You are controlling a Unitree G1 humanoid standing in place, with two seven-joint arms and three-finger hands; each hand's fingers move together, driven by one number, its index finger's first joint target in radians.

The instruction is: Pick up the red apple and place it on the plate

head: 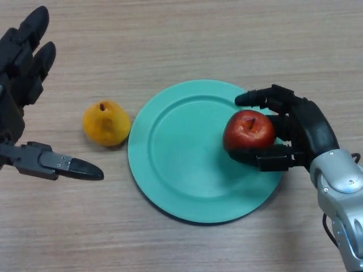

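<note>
A red apple (248,131) sits over the right part of a round teal plate (181,170), stem up. My right hand (300,129) comes in from the right with its fingers and thumb curled round the apple's right side. Whether the apple rests on the plate or hangs just above it, I cannot tell. My left hand (22,73) is at the far left of the table, fingers straight and spread, thumb pointing right, holding nothing.
A yellow-orange pear (105,123) lies on the wooden table just left of the plate, between the plate and my left hand.
</note>
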